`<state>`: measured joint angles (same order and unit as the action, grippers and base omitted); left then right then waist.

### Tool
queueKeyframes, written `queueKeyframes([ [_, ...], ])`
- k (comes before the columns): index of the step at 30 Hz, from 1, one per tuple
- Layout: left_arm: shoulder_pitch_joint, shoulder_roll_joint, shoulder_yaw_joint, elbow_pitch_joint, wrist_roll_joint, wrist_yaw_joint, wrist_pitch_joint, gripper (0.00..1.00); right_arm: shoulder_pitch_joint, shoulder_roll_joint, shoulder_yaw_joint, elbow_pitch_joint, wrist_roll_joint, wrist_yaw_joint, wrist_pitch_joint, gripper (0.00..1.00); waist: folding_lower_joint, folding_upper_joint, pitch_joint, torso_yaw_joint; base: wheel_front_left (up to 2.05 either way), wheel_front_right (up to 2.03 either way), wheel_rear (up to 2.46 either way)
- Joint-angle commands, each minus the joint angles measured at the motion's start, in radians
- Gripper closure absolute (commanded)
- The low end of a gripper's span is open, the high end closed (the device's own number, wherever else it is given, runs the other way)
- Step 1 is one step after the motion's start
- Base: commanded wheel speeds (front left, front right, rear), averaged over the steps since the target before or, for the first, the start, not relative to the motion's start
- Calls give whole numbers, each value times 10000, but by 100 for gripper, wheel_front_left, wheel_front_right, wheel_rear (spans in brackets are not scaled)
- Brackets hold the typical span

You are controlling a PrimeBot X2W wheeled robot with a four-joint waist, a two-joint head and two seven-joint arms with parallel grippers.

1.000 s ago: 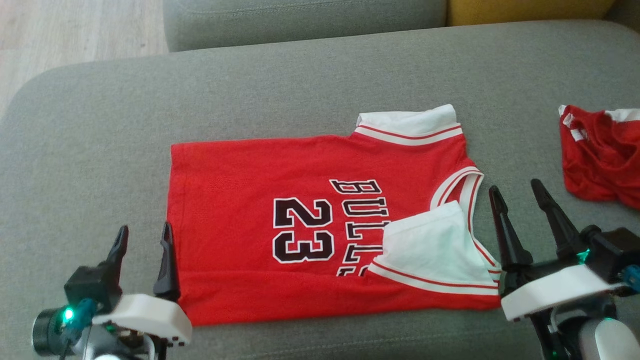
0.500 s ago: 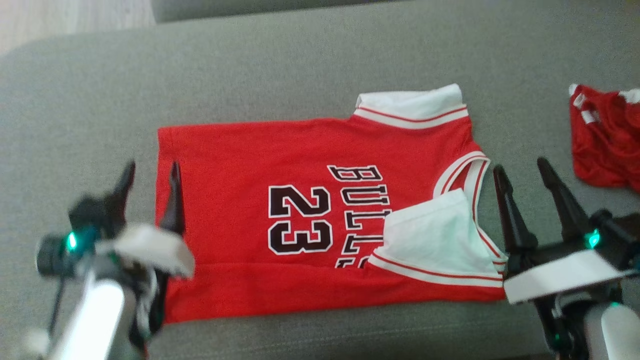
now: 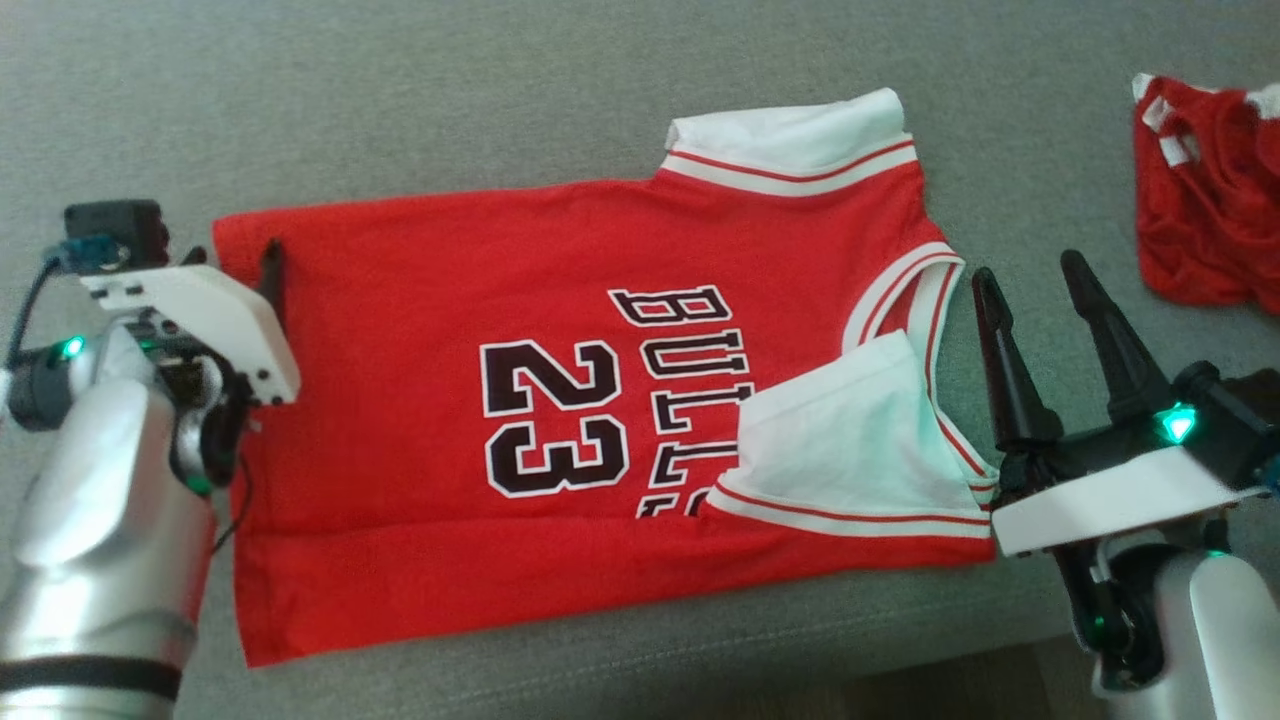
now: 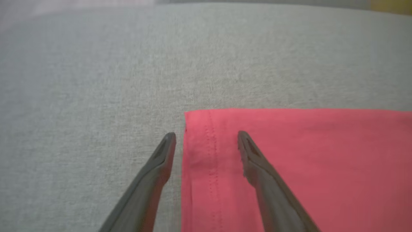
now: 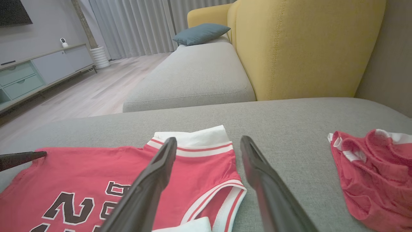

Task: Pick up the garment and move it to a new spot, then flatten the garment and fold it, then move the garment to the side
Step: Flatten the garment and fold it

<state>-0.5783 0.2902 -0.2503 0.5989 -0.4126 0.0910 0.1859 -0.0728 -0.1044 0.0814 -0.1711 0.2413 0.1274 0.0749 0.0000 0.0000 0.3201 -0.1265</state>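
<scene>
A soft, light red jersey point(image 3: 560, 400) lies flat on a grey sofa cushion point(image 3: 500, 100). It would likely bunch if dragged, so corners suit best. The left gripper point(image 4: 206, 135), wide open and empty, has moved from the near hem corner to straddle the far one. The right gripper point(image 3: 1030, 268) hovers open beside the neckline.

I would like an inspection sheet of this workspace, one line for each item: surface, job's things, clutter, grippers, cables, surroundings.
Surface: grey sofa cushion, smooth fabric.
Job's things: red jersey lying flat, print up, one white sleeve folded over.
Clutter: crumpled red garment at the far right, apart from the jersey.
Grippers: left gripper open, fingers astride the jersey's hem edge; right gripper open beside the neckline, holding nothing.
Cables: dark cable at the left wrist.
Surroundings: yellow sofa back, blue pillow, wooden floor, cabinet.
</scene>
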Motion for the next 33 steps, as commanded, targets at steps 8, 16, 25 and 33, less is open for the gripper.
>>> queueKeyframes([
  [8, -1324, 618, 395, 1313, -329, -422, 527, 0, -293, -34, 147, -56, 240, 33, -131, 0, 0, 0, 220, -206, 0, 0, 0],
  [16, -1878, 622, 68, 2173, -357, -924, 791, 100, -1030, -611, 34, 327, 587, 33, 450, 0, 0, 0, 299, -207, 0, 0, 0],
  [25, -2610, 74, -269, 2276, -238, -971, 208, 100, -4156, -2089, 809, 2331, 1796, 33, 1948, 0, 0, 0, 746, 509, 0, 0, 0],
  [33, -3319, -416, -564, 2494, -170, -1153, -277, 100, -6909, -2962, 2495, 5111, 2610, 33, 3075, 0, 0, 0, 1349, 1226, 0, 0, 0],
])
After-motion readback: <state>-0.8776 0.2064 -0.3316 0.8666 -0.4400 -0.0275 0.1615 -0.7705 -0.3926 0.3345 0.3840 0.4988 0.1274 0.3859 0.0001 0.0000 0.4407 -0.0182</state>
